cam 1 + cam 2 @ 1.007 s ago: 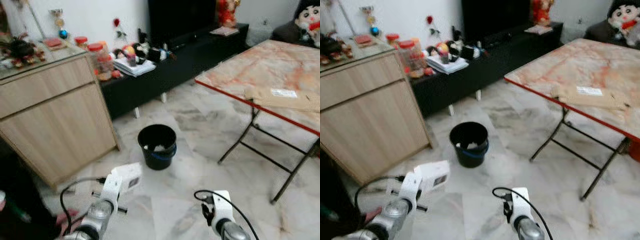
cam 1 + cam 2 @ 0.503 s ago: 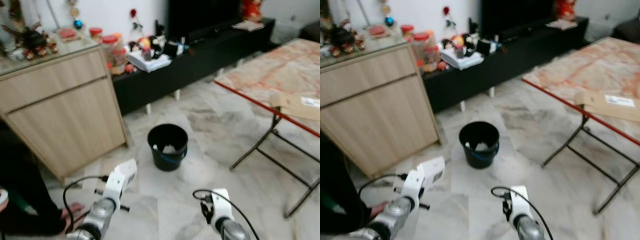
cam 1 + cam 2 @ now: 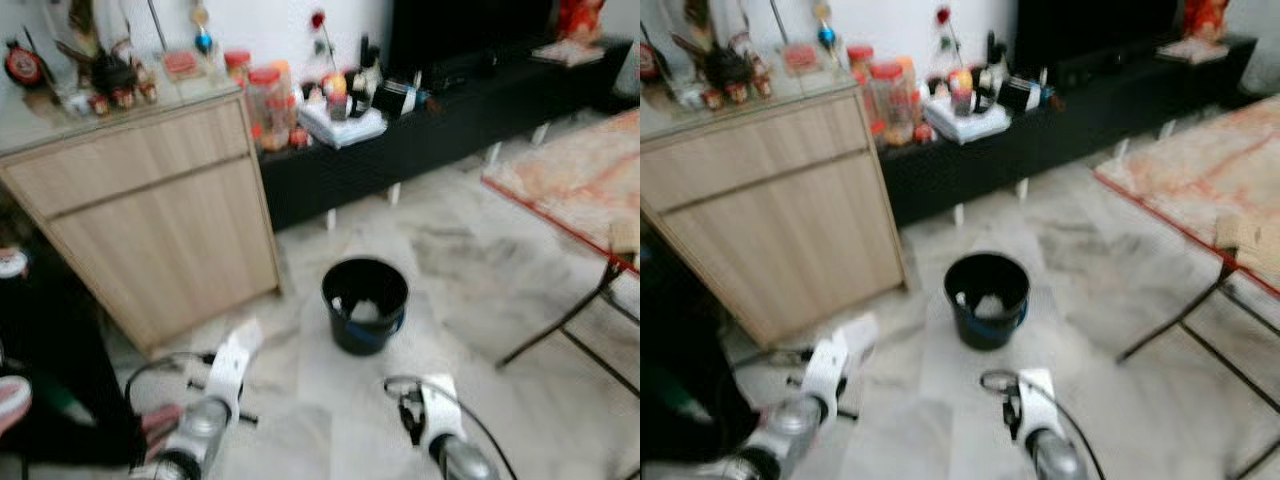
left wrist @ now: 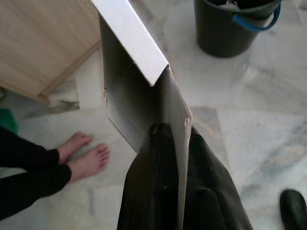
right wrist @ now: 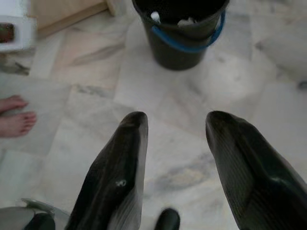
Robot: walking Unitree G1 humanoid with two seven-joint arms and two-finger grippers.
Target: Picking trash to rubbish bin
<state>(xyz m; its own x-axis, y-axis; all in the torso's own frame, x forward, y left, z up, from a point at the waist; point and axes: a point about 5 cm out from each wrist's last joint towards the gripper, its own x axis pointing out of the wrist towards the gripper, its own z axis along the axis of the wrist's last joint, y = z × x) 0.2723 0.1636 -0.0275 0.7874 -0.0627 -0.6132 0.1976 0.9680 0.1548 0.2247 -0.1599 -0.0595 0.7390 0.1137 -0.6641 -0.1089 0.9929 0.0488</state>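
Black bucket is showing a blue handle; white carton; grey-veined marble floor; light wood cabinet.

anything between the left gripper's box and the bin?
Only bare marble floor. In the left wrist view the left gripper clamps the white box, and the black bin stands ahead with nothing between.
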